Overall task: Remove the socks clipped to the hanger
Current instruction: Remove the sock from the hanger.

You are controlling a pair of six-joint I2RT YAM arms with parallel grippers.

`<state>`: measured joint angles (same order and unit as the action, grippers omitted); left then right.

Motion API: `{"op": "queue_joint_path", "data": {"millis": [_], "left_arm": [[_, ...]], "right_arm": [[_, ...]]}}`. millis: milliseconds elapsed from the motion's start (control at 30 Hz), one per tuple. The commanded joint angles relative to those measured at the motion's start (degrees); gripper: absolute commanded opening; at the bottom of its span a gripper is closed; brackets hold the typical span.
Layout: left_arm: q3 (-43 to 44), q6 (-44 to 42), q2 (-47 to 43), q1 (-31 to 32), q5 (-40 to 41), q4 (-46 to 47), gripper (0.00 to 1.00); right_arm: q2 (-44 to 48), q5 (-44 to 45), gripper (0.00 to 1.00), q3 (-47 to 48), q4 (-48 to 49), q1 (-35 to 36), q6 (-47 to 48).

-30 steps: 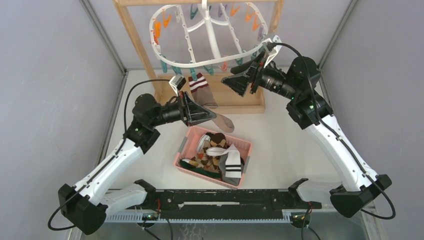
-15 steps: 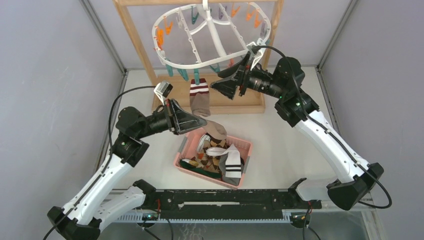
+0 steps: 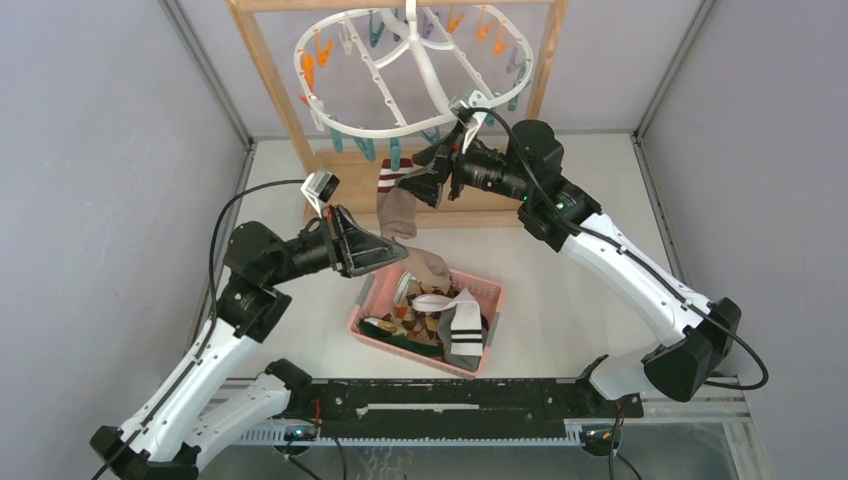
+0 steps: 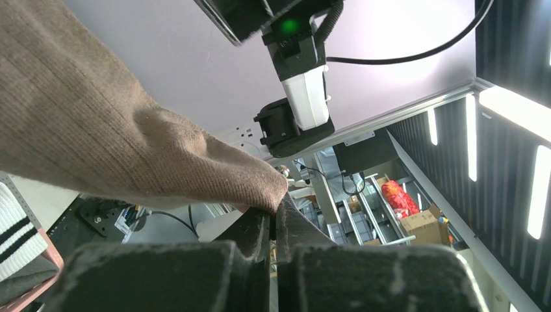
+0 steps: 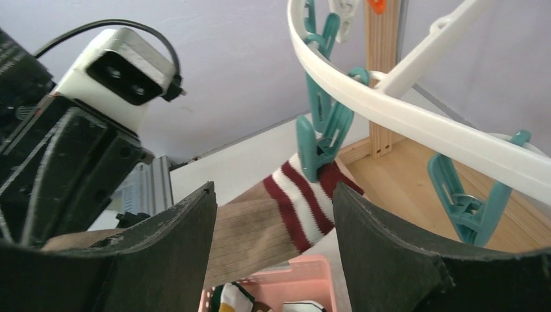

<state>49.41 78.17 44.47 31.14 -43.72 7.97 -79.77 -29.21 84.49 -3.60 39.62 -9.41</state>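
One beige sock [image 3: 400,212] with a red-and-white striped cuff [image 5: 305,201] hangs from a teal clip [image 5: 318,136] on the white oval hanger [image 3: 330,125]. The sock is stretched taut down toward the basket. My left gripper [image 3: 406,254] is shut on the sock's middle, by the heel, pinching the fabric between its pads. My right gripper [image 5: 273,195] stands open just below the hanger rim [image 5: 390,110], its fingers on either side of the striped cuff and not touching it. Several other socks lie in the pink basket [image 3: 366,296].
The hanger hangs from a wooden frame [image 3: 275,80] at the back, with orange, teal and purple clips dangling round its rim. A second teal clip [image 5: 464,195] hangs empty to the right. Grey walls close in both sides.
My left gripper has pulled the sock's middle a little left and toward me, stretching it. The right gripper has moved left to the clipped cuff. The hanger has swung and tilted.
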Motion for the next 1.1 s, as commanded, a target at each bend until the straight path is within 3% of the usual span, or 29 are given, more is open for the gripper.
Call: {"op": "queue_joint_path", "data": {"millis": [0, 333, 1067], "left_arm": [[-1.67, 0.75, -2.32, -0.05, -1.03, -0.74, 0.0], [-1.95, 1.37, -5.03, -2.9, -0.12, -2.98, 0.0], [-1.42, 1.69, -5.02, -4.06, -0.93, -4.45, 0.0]], "right_arm": [[-0.89, 1.29, 0.73, 1.49, 4.51, -0.12, 2.42], [-4.08, -1.94, 0.73, 2.09, 11.32, -2.12, -0.85], [-4.13, -4.41, 0.73, 0.62, 14.49, -5.4, -3.33]]}}
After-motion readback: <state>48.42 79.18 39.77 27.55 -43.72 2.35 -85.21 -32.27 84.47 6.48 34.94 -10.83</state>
